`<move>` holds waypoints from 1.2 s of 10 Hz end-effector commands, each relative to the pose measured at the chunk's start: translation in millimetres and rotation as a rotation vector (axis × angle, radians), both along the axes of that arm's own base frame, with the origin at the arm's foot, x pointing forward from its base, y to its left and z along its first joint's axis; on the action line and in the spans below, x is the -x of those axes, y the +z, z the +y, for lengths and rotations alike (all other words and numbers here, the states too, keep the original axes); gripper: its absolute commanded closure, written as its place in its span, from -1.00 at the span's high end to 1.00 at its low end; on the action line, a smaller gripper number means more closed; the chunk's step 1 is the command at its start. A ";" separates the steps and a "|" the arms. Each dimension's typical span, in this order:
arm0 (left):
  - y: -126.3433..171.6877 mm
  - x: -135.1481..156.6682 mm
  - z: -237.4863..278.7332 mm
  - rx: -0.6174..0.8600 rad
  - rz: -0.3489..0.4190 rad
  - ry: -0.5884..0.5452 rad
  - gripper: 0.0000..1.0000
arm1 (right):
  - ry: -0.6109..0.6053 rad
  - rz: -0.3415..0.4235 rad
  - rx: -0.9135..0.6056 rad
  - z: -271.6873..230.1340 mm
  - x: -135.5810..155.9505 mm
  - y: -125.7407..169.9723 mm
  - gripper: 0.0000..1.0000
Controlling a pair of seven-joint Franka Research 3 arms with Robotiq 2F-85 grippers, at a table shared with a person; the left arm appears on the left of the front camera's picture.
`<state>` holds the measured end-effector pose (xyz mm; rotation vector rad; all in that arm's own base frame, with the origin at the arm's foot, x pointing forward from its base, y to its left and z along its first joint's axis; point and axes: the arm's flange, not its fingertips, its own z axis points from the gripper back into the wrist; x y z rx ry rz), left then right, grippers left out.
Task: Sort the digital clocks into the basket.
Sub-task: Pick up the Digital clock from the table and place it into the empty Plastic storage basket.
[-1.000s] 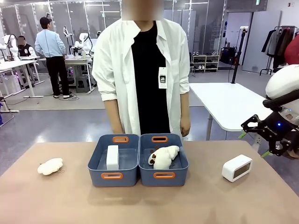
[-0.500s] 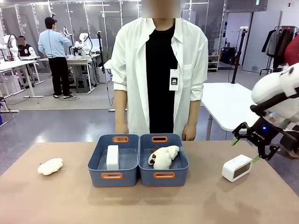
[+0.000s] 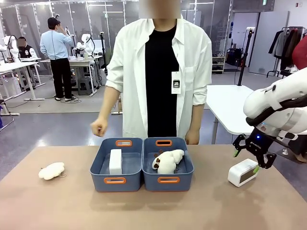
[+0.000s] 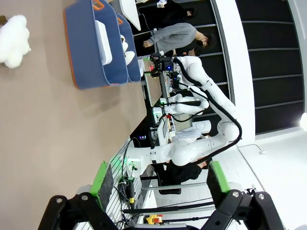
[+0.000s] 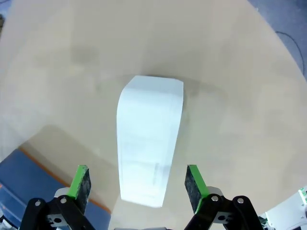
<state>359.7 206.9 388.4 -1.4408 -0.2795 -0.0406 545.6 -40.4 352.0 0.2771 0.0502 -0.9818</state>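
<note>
One white digital clock [image 3: 243,172] sits on the table at the right. My right gripper [image 3: 246,161] hangs open just above it. In the right wrist view that clock [image 5: 149,139] lies lengthwise below my right gripper [image 5: 138,186], its near end framed by the spread green pads [image 5: 81,184], with gaps on both sides. A second clock [image 3: 115,161] stands inside the left blue basket [image 3: 101,165]. My left gripper [image 4: 160,184] is open and holds nothing, far from the basket [image 4: 84,52] and the clock [image 4: 103,36] in it.
The right blue bin [image 3: 186,167] holds a white-and-brown plush toy [image 3: 168,161]. Another plush toy [image 3: 51,170] lies on the table at the left. The person stands behind the bins, one hand [image 3: 99,127] raised off the left basket's far corner.
My right arm has swung left and down from the table's right edge to just over the clock. The person has stepped sideways and lifted one hand. The clocks and bins have not moved.
</note>
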 end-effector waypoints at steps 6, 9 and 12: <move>3.2 2.8 -0.4 -0.010 -0.003 -0.010 1.00 | -0.041 0.122 0.082 11.8 -26.9 -39.9 -0.18; 3.2 2.8 -0.4 -0.010 -0.003 -0.010 1.00 | -0.044 0.126 0.091 13.8 -24.9 -40.8 -1.00; 3.2 2.8 -0.4 -0.010 -0.003 -0.010 1.00 | 0.001 0.096 0.100 23.0 -10.3 -12.2 -1.00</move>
